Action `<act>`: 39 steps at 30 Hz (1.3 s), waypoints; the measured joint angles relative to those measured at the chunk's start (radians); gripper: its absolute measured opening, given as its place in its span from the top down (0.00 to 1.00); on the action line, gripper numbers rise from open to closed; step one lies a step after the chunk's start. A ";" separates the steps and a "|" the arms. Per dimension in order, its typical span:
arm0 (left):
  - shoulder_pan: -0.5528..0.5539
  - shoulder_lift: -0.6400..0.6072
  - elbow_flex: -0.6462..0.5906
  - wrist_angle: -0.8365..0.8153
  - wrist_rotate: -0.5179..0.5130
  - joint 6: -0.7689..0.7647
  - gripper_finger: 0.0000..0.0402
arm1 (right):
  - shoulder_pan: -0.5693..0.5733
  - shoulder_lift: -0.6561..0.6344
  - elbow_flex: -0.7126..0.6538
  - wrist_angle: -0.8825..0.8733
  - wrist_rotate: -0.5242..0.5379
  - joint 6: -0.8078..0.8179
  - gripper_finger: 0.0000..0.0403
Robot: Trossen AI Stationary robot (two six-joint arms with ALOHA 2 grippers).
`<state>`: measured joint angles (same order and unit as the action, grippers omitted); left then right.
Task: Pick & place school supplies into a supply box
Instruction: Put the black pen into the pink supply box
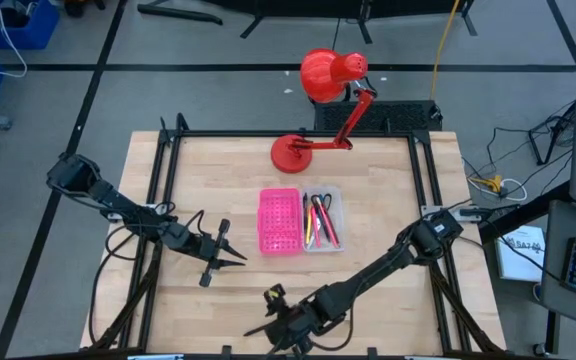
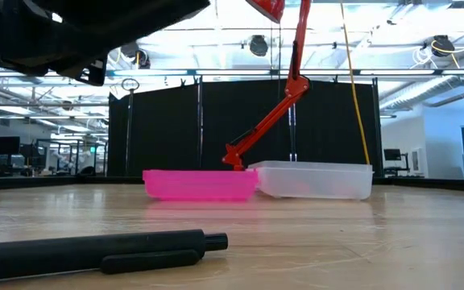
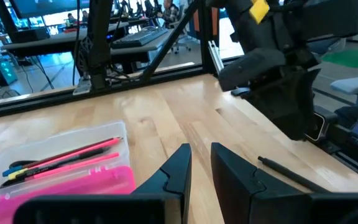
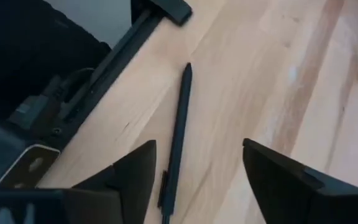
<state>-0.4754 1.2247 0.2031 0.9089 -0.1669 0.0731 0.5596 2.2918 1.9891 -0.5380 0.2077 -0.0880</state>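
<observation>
Supply box: the clear half sits mid-tabletop, joined to its hot-pink perforated half; both lie in front of the red desk lamp
Already in: several pens and pencils lie lengthwise in the clear half, pink, red and yellow among them; the left wrist view shows pink ones and one with a blue tip
Pink half: nothing can be seen inside it from above
Still out: one black pen lies flat on the bare tabletop near the front edge, well apart from the box; the low view shows it close to the camera
Scissors: packed, their dark handle loops show in the clear half
Right gripper: low over the black pen at the tabletop's front edge, jaws wide apart, one finger on each side of the pen, not touching it
Left gripper: waiting left of the pink half, jaws nearly together with a narrow gap, holding nothing
Progress: judged well along, most supplies boxed
Left to do: by my judgement, close on the black pen, lift it, carry it to the clear half and release it
</observation>
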 joint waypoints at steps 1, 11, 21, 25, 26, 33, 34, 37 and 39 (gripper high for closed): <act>0.000 0.000 0.000 0.000 0.000 0.000 0.83 | 0.004 0.000 -0.006 0.017 -0.007 -0.008 0.41; 0.024 0.000 0.000 -0.002 0.000 0.000 0.83 | -0.028 -0.002 -0.167 0.227 -0.035 -0.034 0.42; 0.050 0.000 0.000 -0.046 0.002 -0.006 0.83 | -0.051 0.000 -0.273 0.364 -0.161 -0.029 0.45; 0.057 0.000 0.000 -0.045 0.002 -0.021 0.83 | -0.049 0.000 -0.274 0.355 -0.161 -0.031 0.45; 0.058 0.000 0.000 -0.045 0.002 -0.024 0.83 | -0.049 0.000 -0.273 0.341 -0.160 -0.035 0.45; 0.058 0.000 0.000 -0.045 0.005 -0.031 0.83 | -0.067 -0.005 -0.297 0.247 -0.172 -0.039 0.50; 0.058 0.000 0.000 -0.044 0.006 -0.031 0.83 | -0.069 -0.006 -0.304 0.250 -0.181 -0.039 0.51; 0.058 0.000 0.000 -0.044 0.008 -0.029 0.83 | -0.075 -0.007 -0.327 0.272 -0.192 -0.038 0.58; 0.058 0.000 0.000 -0.044 0.008 -0.027 0.83 | -0.079 -0.008 -0.346 0.302 -0.200 -0.038 0.64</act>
<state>-0.4171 1.2251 0.2031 0.8646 -0.1585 0.0463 0.4807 2.2841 1.6436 -0.2362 0.0074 -0.1265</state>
